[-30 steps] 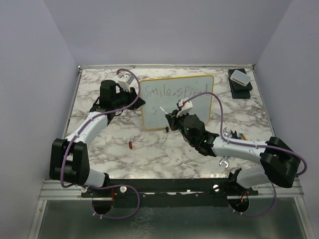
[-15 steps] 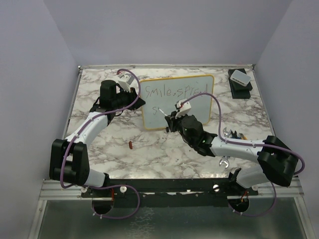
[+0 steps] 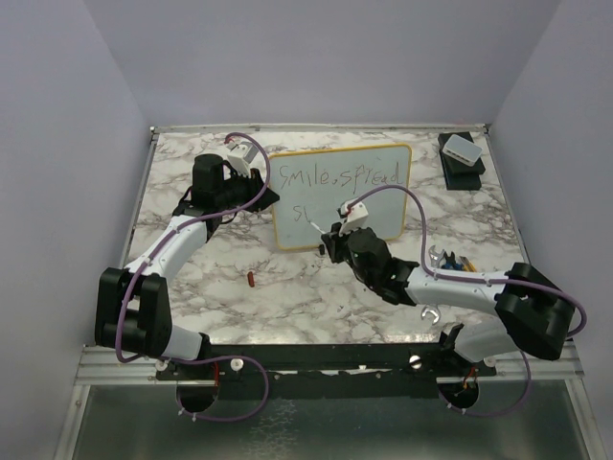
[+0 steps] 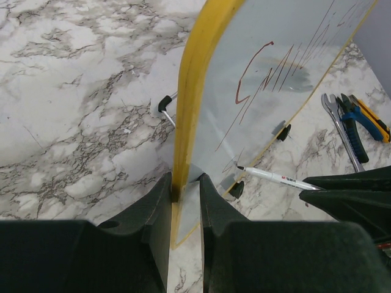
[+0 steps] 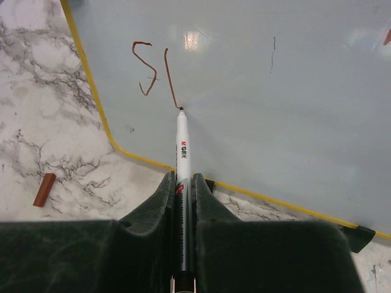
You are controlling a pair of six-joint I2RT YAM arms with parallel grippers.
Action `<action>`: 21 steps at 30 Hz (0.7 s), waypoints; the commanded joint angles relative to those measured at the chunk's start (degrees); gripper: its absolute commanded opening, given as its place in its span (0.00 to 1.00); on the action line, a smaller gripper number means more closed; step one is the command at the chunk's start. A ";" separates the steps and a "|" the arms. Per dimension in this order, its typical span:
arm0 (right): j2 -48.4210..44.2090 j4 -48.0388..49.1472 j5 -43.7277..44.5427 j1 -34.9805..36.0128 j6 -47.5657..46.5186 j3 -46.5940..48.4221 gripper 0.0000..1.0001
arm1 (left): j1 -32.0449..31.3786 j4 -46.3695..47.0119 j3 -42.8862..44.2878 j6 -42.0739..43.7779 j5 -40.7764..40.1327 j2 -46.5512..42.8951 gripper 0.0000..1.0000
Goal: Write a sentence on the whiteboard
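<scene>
Yellow-rimmed whiteboard (image 3: 292, 225) stands tilted mid-table, and I have its left edge clamped between the jaws of the left gripper (image 4: 185, 183). The right gripper (image 5: 182, 180) is closed tight on the marker (image 5: 182, 152), tip touching the board. Since a second ago a second stroke has joined the "s" on the lower line. I judge the sentence (image 3: 335, 176) at "smile, spread", last word barely begun. A red cap (image 5: 44, 189) lies near the board's corner; pliers (image 4: 354, 122) sit well apart, obstructing nothing.

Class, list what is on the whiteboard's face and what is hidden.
On the whiteboard: the sentence so far, "smile, spread", with "s" and one stroke below, the marker tip at its end. The right arm hides part of the lower edge.
</scene>
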 commanded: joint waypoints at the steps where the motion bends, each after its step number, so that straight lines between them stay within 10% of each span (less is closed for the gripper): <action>1: -2.28 -1.27 5.34 -0.05 -0.29 -0.23 0.01 | -0.79 -2.11 0.27 -0.15 -0.83 -0.83 0.09; 21: -2.48 2.84 6.28 -0.05 -4.92 2.56 0.01 | -0.89 -2.13 0.27 -0.03 -0.81 -0.95 0.09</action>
